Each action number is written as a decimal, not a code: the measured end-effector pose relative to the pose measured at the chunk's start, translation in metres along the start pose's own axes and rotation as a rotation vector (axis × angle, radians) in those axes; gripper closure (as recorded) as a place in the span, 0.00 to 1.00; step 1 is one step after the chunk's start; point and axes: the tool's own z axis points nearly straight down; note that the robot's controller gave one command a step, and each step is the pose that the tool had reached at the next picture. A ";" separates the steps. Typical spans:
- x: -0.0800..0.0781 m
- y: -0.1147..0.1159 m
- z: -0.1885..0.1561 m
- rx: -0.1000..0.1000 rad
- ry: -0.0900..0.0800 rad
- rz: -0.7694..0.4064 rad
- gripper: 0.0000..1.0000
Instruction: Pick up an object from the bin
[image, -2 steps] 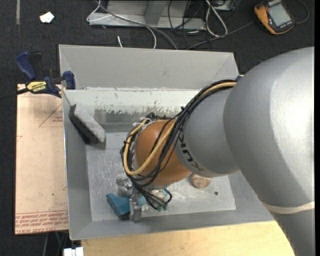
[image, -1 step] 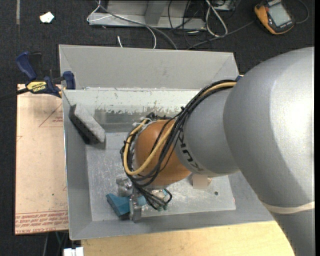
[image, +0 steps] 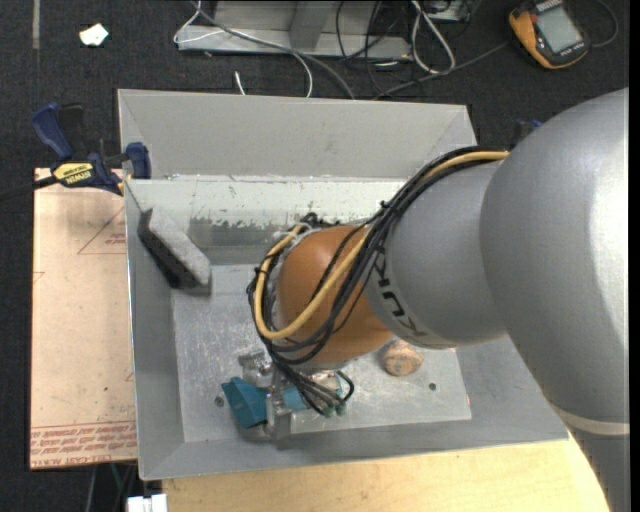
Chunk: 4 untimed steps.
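Grey bin (image: 200, 340), scuffed floor; gripper (image: 268, 405) low by the near wall, open or clenched can't tell. Teal block (image: 241, 400) just beside it, view-left. Should centre over block, then lift straight, clear of wall.

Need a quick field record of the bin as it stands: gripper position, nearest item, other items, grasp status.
bin: grey metal
gripper: low in the bin, near the front wall, toward the view's left
nearest thing: teal block, right beside the gripper on the view's left
grasp: cannot tell whether the teal block is held
other things: black oblong block at the back left; tan round lump right of the gripper, at the arm's edge
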 end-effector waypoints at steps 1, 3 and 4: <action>-0.003 0.001 -0.036 -0.001 -0.010 0.000 1.00; -0.002 0.002 -0.130 -0.002 -0.002 0.002 1.00; 0.002 0.001 -0.100 -0.002 0.015 0.002 1.00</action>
